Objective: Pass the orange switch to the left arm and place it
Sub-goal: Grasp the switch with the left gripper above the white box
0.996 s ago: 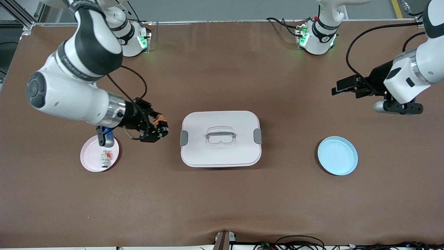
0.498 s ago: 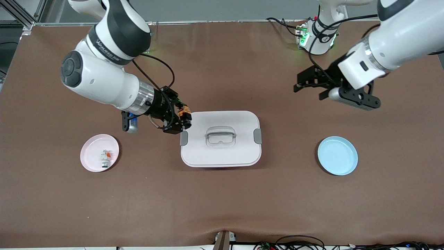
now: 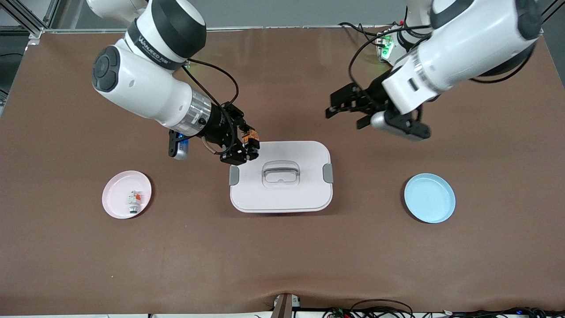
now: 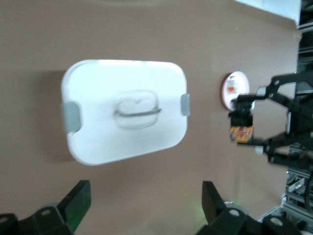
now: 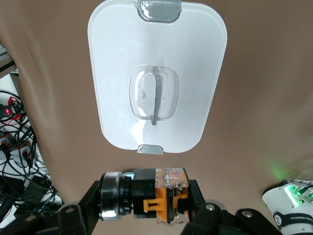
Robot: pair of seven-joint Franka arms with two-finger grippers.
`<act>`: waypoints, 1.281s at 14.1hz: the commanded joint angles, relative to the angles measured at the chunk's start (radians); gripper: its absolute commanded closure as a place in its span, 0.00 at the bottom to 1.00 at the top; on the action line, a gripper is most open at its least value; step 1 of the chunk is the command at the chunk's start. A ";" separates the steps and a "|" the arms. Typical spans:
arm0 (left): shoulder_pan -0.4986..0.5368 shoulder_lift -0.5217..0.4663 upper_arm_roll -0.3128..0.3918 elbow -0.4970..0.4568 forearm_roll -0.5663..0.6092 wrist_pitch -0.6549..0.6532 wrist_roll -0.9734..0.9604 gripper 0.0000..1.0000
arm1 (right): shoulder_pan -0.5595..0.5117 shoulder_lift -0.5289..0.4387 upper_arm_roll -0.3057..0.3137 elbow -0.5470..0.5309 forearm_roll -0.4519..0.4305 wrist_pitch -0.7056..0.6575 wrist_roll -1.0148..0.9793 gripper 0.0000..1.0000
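Observation:
My right gripper [image 3: 246, 145] is shut on the orange switch [image 3: 250, 137], a small black barrel with an orange and clear end. It hangs over the corner of the white box [image 3: 280, 190] at the right arm's end. In the right wrist view the orange switch [image 5: 159, 197] lies crosswise in my right gripper [image 5: 146, 201], with the box [image 5: 156, 63] lying below. My left gripper [image 3: 339, 106] is open and hangs over bare table near the box, toward the left arm's end. The left wrist view shows my left gripper [image 4: 145, 203] with nothing in it, the box [image 4: 98, 132] and the orange switch [image 4: 242, 133].
A pink plate [image 3: 115, 199] holding a small white-and-red part [image 3: 133, 202] lies toward the right arm's end. A blue plate [image 3: 429, 198] lies toward the left arm's end. The box has grey side latches [image 3: 234, 175] and a recessed handle [image 3: 280, 172].
My right gripper carried the switch from beside the pink plate to the box's corner. The left arm swung in from its end of the table toward the box, its gripper still open.

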 commanded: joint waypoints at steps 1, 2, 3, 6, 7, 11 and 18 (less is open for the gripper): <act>-0.060 0.092 0.001 0.076 -0.014 0.097 -0.010 0.00 | 0.018 0.011 -0.010 0.028 0.017 0.003 0.027 1.00; -0.074 0.106 -0.001 0.077 -0.015 0.139 -0.006 0.00 | 0.021 0.011 -0.010 0.028 0.017 0.003 0.029 1.00; -0.096 0.118 -0.001 0.082 -0.017 0.188 -0.009 0.00 | 0.024 0.011 -0.011 0.028 0.017 0.003 0.029 1.00; -0.134 0.148 -0.002 0.086 -0.020 0.260 -0.005 0.00 | 0.024 0.011 -0.011 0.028 0.017 0.003 0.029 1.00; -0.142 0.154 -0.002 0.085 -0.041 0.288 -0.007 0.00 | 0.024 0.011 -0.011 0.028 0.017 0.003 0.029 1.00; -0.151 0.154 -0.002 0.082 -0.149 0.300 -0.001 0.00 | 0.027 0.013 -0.011 0.028 0.017 0.014 0.032 1.00; -0.159 0.204 -0.002 0.074 -0.205 0.323 0.073 0.00 | 0.033 0.020 -0.011 0.028 0.017 0.027 0.035 1.00</act>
